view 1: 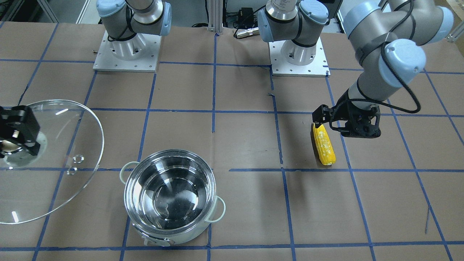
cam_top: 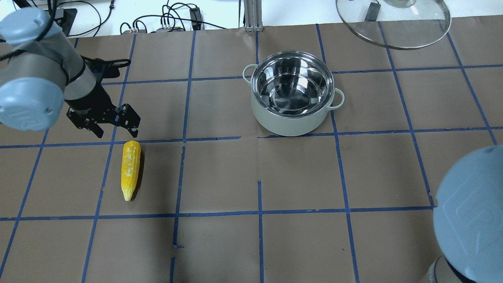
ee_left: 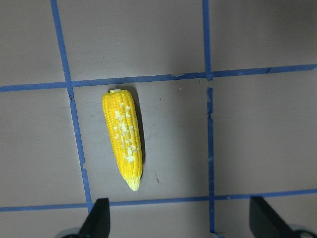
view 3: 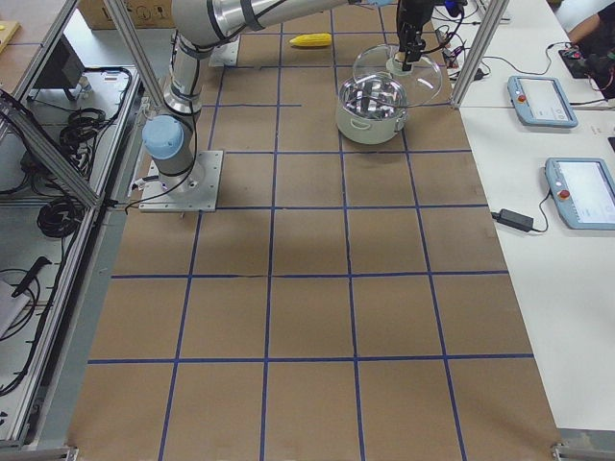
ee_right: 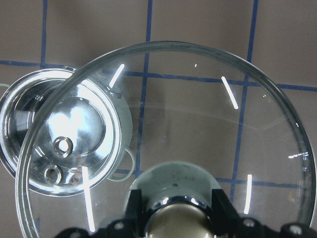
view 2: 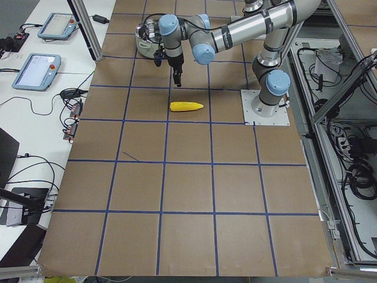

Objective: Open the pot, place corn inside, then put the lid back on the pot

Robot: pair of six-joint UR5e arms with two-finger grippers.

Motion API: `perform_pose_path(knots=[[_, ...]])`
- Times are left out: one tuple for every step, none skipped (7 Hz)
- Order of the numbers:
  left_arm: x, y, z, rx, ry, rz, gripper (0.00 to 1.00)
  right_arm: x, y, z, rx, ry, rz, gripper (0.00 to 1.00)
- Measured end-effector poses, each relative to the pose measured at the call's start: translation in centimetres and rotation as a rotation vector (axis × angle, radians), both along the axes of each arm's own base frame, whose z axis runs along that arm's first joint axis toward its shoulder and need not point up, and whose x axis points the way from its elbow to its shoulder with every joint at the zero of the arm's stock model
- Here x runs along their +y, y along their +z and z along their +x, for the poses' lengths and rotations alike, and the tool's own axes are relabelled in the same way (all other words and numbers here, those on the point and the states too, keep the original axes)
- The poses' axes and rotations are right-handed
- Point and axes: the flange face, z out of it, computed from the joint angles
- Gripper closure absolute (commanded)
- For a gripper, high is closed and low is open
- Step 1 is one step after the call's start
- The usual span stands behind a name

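— Where is the corn lying?
— The corn (cam_top: 131, 169) is lying flat on the brown-papered table (cam_top: 298, 177), left of centre in the overhead view. Its pointed tip is aiming at the bottom of the frame, and it is well apart from the pot (cam_top: 289, 122).
— And what is the left gripper doing?
— The left gripper (ee_left: 182, 220) is hovering just past the corn's blunt end, toward the upper left of the overhead view. Its jaws are standing wide apart, gripping nothing.
— Is the pot sitting open?
— Yes. It is standing upright and uncovered in the upper middle of the overhead view, showing its bare steel inside.
— Where is the lid, then?
— The right gripper (ee_right: 178, 218) is clamping the pale knob (ee_right: 173, 181) of the glass lid (view 1: 54, 163). It is holding the lid at the left edge of the front-facing view — off to the side of the pot, not on it.
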Motion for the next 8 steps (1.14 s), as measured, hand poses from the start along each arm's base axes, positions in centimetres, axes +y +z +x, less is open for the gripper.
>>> perform_pose_path(knots=[[0.9,-3.5,0.5,-0.004,-0.003,-0.011,0.00,-0.4,-0.3,-4.0,-0.032,-0.046,0.002,0.86],[1.3,-6.4,1.2,-0.002,-0.010,-0.012,0.00,-0.8,-1.1,-6.9,-0.053,-0.079,0.009,0.87],[1.2,-8.8,2.2,0.003,-0.029,-0.006,0.00,-1.5,-2.3,-8.3,-0.060,-0.096,0.021,0.88],[1.0,-10.7,2.9,0.009,-0.047,0.004,0.16,-2.3,-3.4,-9.0,-0.060,-0.104,0.033,0.88],[0.8,-12.1,3.3,0.014,-0.057,0.012,0.63,-2.8,-4.3,-9.3,-0.044,-0.105,0.042,0.88],[0.7,-12.8,3.5,0.016,-0.063,0.017,0.92,-3.2,-4.8,-9.6,-0.013,-0.103,0.041,0.88],[0.6,-13.0,3.5,0.017,-0.067,0.017,0.97,-3.5,-5.1,-9.7,0.009,-0.103,0.035,0.88],[0.5,-12.7,3.6,0.014,-0.071,0.008,0.97,-3.8,-5.4,-9.7,0.018,-0.105,0.033,0.88]])
